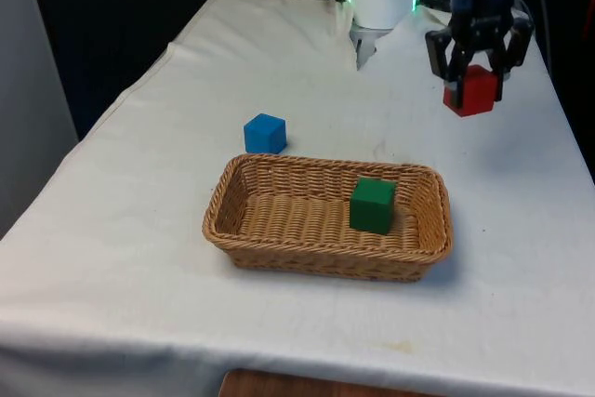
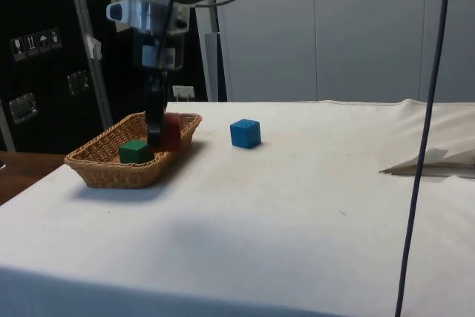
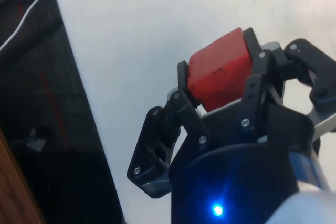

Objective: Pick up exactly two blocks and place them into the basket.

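Note:
My gripper [image 1: 476, 81] hangs above the table at the front view's far right, shut on a red block [image 1: 471, 92]. In the wrist view the red block [image 3: 219, 68] is clamped between the two black fingers [image 3: 182, 80]. The wicker basket [image 1: 279, 253] stands in the middle of the table with a green block [image 1: 373, 205] inside it. A blue block [image 1: 265, 133] rests on the cloth just behind the basket's left end. From the side, the gripper [image 2: 157, 135] and red block [image 2: 171, 133] show in front of the basket [image 2: 104, 172], which holds the green block [image 2: 134, 151].
A folded ridge of white cloth [image 2: 434, 161] lies on the table near the robot's base. The table's right edge [image 1: 572, 137] runs close to the gripper. Open cloth spreads left of the basket.

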